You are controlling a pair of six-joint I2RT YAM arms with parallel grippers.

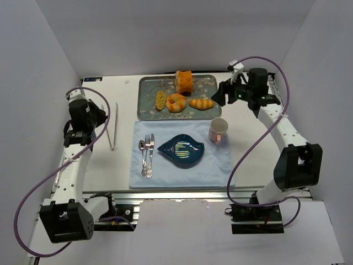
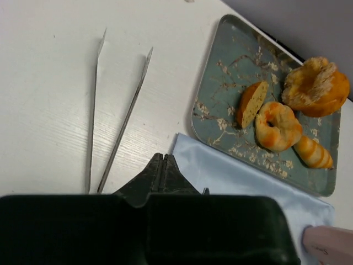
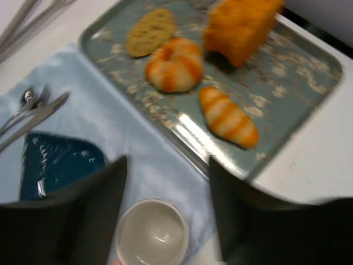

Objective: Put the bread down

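Observation:
A grey floral tray (image 1: 149, 88) at the back holds several breads: a loaf chunk (image 1: 184, 81), a slice (image 1: 160, 100), a round striped roll (image 1: 177, 102) and a striped croissant (image 1: 202, 103). They also show in the right wrist view, croissant (image 3: 228, 116) and roll (image 3: 175, 64). A dark blue plate (image 1: 181, 149) sits on the light blue placemat (image 1: 220, 165). My right gripper (image 1: 216, 95) is open and empty, hovering just right of the tray above the croissant's side. My left gripper (image 1: 103, 116) is shut and empty near the metal tongs (image 1: 114, 126).
A pink cup (image 1: 218, 130) stands on the placemat right of the plate, below my right gripper (image 3: 168, 165). A fork, knife and spoon (image 1: 147, 154) lie left of the plate. The tongs (image 2: 113, 118) lie on the white table left of the tray.

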